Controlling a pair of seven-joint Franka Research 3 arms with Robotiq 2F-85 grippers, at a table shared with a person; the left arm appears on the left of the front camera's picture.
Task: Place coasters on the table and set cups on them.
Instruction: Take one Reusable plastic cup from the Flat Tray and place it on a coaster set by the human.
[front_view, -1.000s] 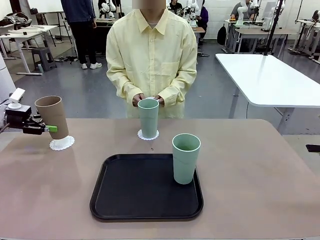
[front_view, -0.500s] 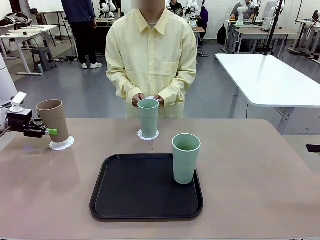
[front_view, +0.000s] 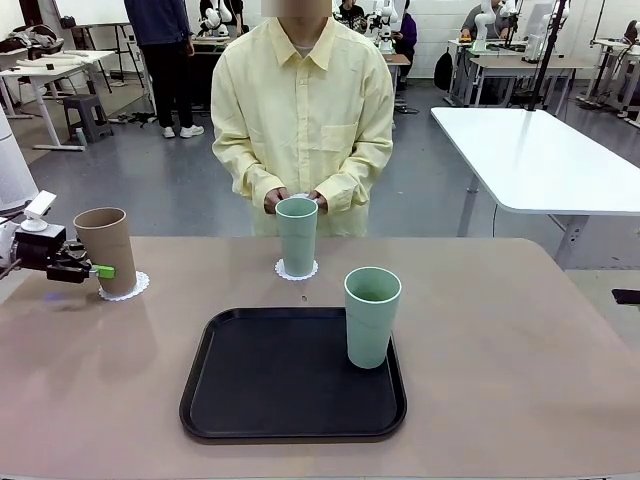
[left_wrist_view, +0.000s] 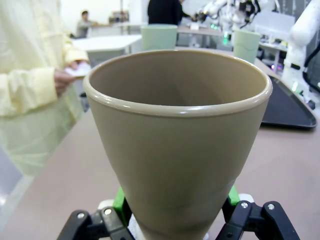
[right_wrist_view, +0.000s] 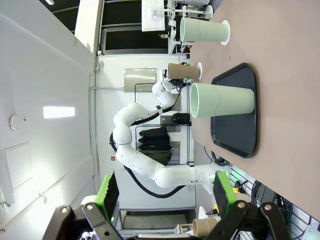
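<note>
We note our left gripper clamped on the brown cup, which stands upright on a coaster near the table's left edge. Our right gripper gapes wide, holding nothing.

Person: pale yellow collared long-sleeved shirt | left arm: white rounded segments | right gripper: black, green pads, seemingly silver screws
</note>
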